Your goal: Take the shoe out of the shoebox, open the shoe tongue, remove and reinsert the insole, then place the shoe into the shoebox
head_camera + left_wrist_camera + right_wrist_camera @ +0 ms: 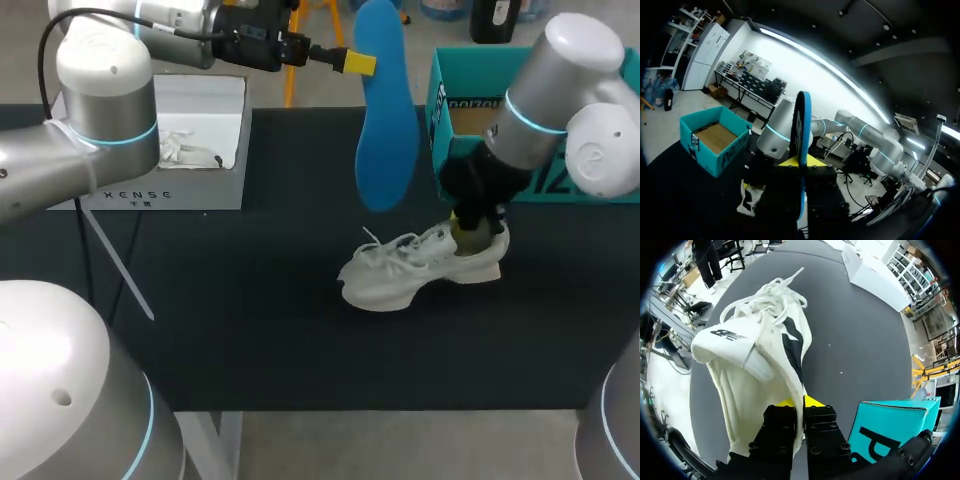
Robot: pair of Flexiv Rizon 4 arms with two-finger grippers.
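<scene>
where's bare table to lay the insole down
Bare mat between the white box and the shoe, and the near strip in front of the shoe. Crowded at the back right: right gripper, shoe heel and teal shoebox sit close together.

White shoe (410, 268) upright beside open teal shoebox (440, 85); blue insole (385, 120) vertical, aloft.
</scene>
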